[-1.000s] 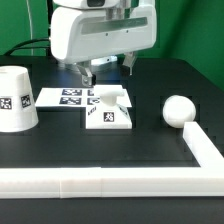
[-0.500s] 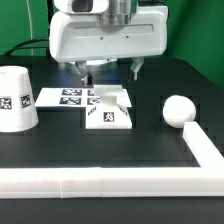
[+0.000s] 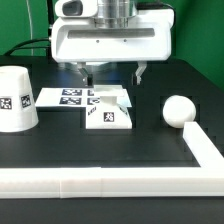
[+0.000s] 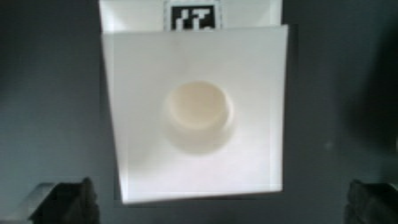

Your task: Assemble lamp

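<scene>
Lamp base [image 3: 108, 110] — white stand with a round socket [image 4: 196, 115] in its flat top. It lies on the black counter [image 3: 150, 140], just beside the marker board [image 3: 62, 97].
Fingers [image 3: 86, 72] — spread wide and holding nothing. They hover over the base's far edge, one outside each side edge, so the base lies below and between them.
Bulb [image 3: 178, 110] and shade [image 3: 15, 98] stand well apart on opposite sides.

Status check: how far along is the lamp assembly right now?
Nothing is joined yet. The shade, base and bulb sit apart on the table. The open gripper hovers over the base, holding nothing. Left: seat the bulb in the base, then add the shade.
</scene>
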`<act>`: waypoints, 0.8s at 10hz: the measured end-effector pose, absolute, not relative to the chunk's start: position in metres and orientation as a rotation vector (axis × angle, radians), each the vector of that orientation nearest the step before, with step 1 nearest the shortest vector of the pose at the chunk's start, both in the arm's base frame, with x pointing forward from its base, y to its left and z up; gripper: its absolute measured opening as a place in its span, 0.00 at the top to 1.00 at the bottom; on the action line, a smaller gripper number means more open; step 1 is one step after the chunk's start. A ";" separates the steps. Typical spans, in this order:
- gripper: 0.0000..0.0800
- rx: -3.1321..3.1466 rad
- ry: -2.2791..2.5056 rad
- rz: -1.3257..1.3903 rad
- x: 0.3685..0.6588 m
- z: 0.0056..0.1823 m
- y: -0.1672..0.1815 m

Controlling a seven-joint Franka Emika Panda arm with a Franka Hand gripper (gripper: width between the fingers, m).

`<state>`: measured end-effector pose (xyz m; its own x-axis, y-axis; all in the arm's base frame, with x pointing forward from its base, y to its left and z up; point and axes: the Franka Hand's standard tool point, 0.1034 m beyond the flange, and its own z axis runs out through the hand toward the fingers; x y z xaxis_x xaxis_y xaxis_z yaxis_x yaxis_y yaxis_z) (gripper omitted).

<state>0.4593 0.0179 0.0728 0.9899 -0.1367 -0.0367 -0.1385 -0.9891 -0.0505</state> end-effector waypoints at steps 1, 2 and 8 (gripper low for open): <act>0.13 -3.084 0.166 0.050 0.457 0.071 0.017; 0.13 -3.085 0.146 0.053 0.455 0.070 0.016; 0.13 -3.087 0.127 0.049 0.452 0.051 0.013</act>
<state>0.4523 0.0126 0.0509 0.9961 -0.0811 -0.0338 -0.0828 -0.9953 -0.0505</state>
